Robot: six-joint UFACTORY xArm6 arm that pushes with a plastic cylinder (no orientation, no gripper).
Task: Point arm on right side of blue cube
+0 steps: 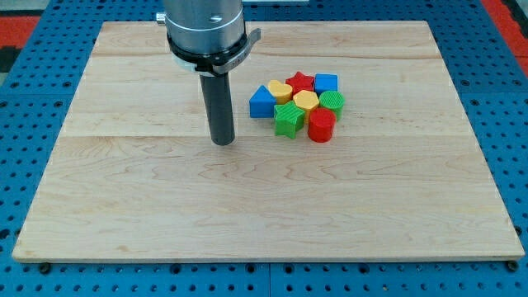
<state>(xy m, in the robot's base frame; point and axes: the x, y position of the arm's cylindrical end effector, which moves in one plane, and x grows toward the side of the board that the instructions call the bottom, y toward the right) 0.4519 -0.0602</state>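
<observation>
The blue cube sits at the upper right of a tight cluster of blocks, right of the board's middle. My tip rests on the board well to the view's left of the cluster and a little lower, with the whole cluster between it and the cube's right side. Around the cube lie a red star, a yellow heart, a blue triangular block, a yellow hexagon, a green round block, a green star and a red cylinder.
The wooden board lies on a blue pegboard table. The arm's grey body rises over the board's top edge, left of the cluster.
</observation>
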